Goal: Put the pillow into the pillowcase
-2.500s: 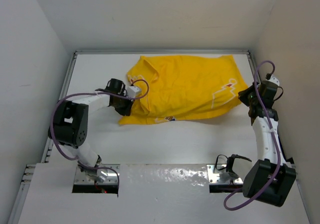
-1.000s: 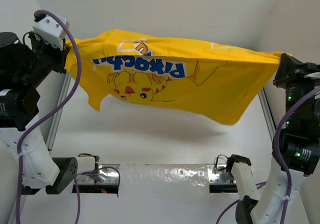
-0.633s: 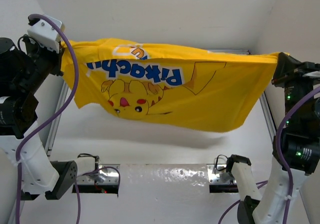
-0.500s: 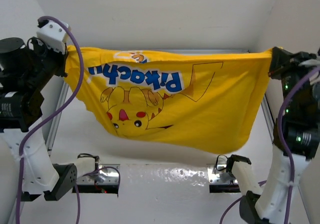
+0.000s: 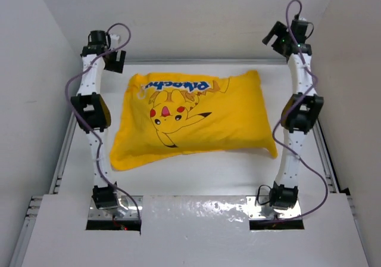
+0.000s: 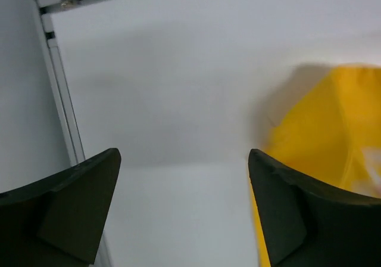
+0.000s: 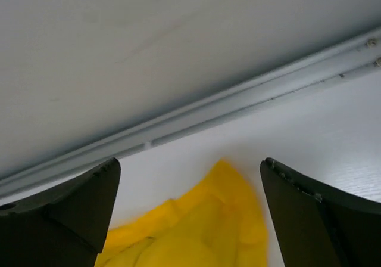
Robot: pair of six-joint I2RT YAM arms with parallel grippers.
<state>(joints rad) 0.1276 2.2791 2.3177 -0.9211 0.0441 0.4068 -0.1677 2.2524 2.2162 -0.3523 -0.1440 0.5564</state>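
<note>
The bright yellow pillowcase lies plump on the white table, its Pikachu print and blue lettering facing up. The pillow is hidden; no white shows anywhere. My left gripper is raised above the case's far left corner, open and holding nothing. In the left wrist view the left gripper has bare table between its fingers and the pillowcase off to the right. My right gripper is up at the far right, open and empty. In the right wrist view the right gripper hangs apart from a corner of the pillowcase below.
White walls close in the table on the left, back and right. An aluminium rail runs along the left edge, and another rail runs along the back wall. A foil-covered ledge holds the arm bases at the near edge.
Both grippers held the pillowcase stretched in the air; they have let go and opened. The case now lies on the table and both arms stand stretched toward the back corners.
</note>
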